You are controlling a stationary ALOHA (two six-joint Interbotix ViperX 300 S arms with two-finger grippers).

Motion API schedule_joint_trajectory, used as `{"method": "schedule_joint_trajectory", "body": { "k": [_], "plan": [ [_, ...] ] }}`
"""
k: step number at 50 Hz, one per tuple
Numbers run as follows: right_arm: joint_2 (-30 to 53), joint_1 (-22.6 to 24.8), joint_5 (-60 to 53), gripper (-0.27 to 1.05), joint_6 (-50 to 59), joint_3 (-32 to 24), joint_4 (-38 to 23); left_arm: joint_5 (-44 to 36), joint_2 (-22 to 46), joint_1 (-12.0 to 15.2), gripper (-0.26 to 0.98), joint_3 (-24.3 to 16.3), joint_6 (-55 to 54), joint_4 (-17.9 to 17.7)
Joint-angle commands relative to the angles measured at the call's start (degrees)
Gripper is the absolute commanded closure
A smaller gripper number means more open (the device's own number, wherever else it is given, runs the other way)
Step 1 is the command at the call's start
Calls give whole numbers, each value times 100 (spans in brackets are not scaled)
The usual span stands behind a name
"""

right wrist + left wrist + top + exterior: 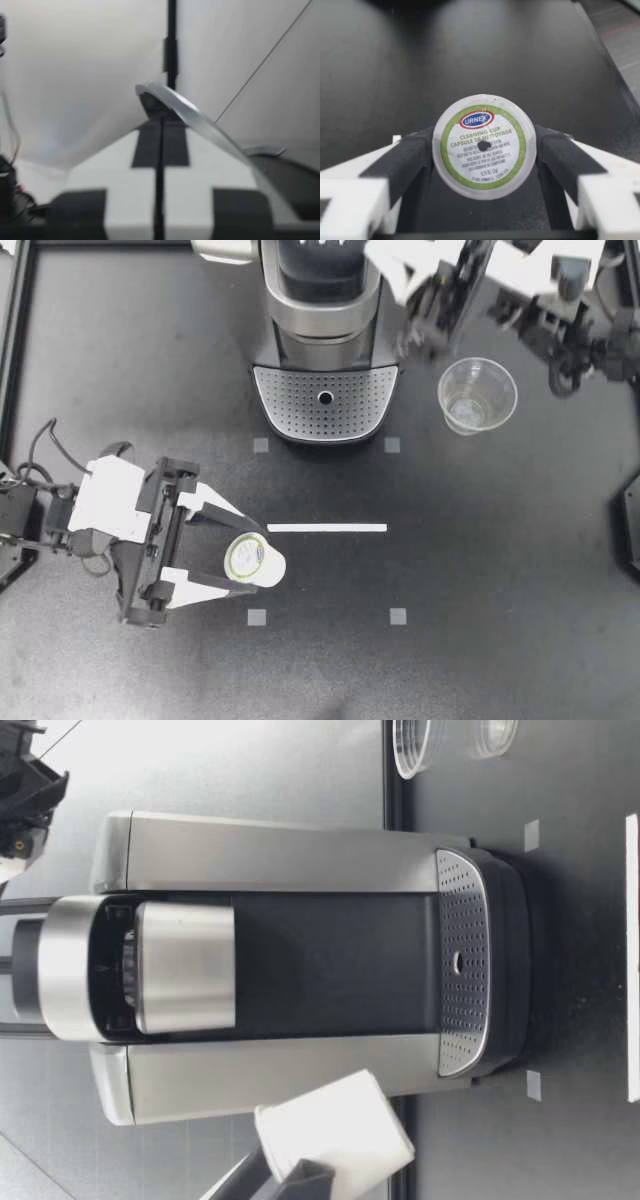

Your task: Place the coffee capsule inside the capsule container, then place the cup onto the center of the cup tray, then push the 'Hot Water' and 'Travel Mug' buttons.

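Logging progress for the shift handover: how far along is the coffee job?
Done: nothing placed yet. In hand: my left end effector grips the white foil-lidded coffee capsule. Left: load it into the silver coffee machine, move the clear plastic cup, standing beside it, onto the perforated cup tray, press both buttons.

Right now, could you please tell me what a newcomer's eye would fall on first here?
My left pincer, shut on the white foil-lidded coffee capsule, stands out over the left side of the table. The silver-and-black coffee machine stands at the far middle, a clear plastic cup standing to its right.
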Motion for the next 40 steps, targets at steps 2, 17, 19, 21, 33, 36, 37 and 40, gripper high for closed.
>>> {"method": "schedule_joint_trajectory", "body": {
  "k": [2,17,19,21,33,36,37,40],
  "plan": [
    [-114,-272,-88,75,-9,-255,18,-62,-105,9,24,-105,-9,-9],
    [79,-861,-9,75,18,-589,18,-79,-88,9,24,-141,0,-18],
    [132,-923,0,75,18,-642,18,-79,-79,9,24,-149,0,-18],
    [193,-976,9,75,18,-686,18,-79,-79,18,24,-158,0,-18],
    [475,-1204,44,75,18,-870,0,-97,-79,18,24,-229,18,-18],
    [475,-1213,44,75,18,-879,0,-105,-88,26,24,-264,35,-18],
    [466,-1213,35,75,18,-870,-9,-105,-88,35,24,-272,44,-18],
    [404,-1204,-18,75,26,-826,-26,-114,-123,70,24,-360,97,-18]
  ]
}}
